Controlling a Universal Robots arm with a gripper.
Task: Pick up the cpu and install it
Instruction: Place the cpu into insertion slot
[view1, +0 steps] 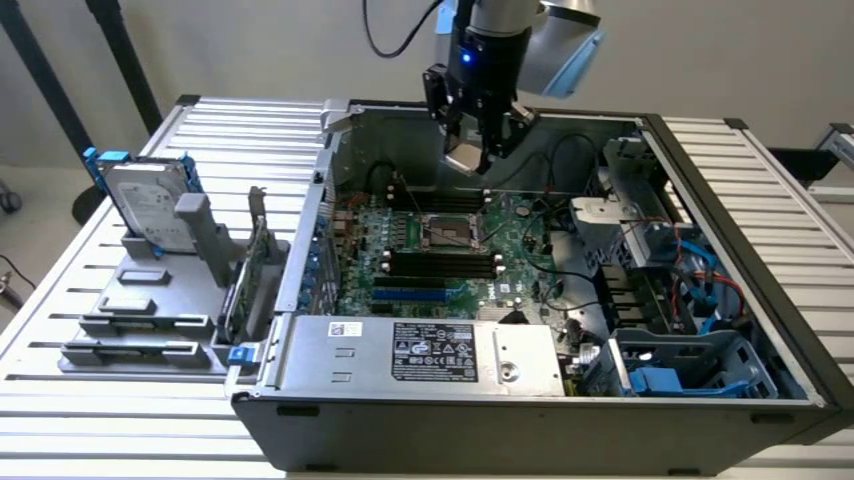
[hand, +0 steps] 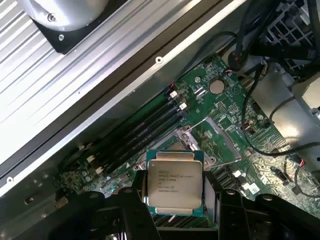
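**Carrying the chip to its seat.** The gripper (view1: 471, 150) hangs inside the open computer case (view1: 534, 420), above the motherboard (view1: 521, 225), and is clamped on the cpu (hand: 175, 184). In the wrist view the dark fingers (hand: 135, 192) press on two opposite edges of the chip, whose silver lid with printed lettering faces the camera. The cpu is in the air, clear of the board, and the metal-framed socket (view1: 451, 232) lies on the board below. The chip does not yet stand squarely over the socket. The step in hand appears to be the carry toward the socket. Done well, it probably calls for holding the chip level and bringing its edges parallel to the socket frame before any descent. It should also be centred over the opening so that it goes down straight rather than sliding in from one side, since a tilted or offset placement could bend the contacts. The grip bears on the edges alone, so a jolt could let the chip slip. The memory slots (view1: 441, 262) and the black cables (hand: 250, 100) lie near the path and are best kept clear of.
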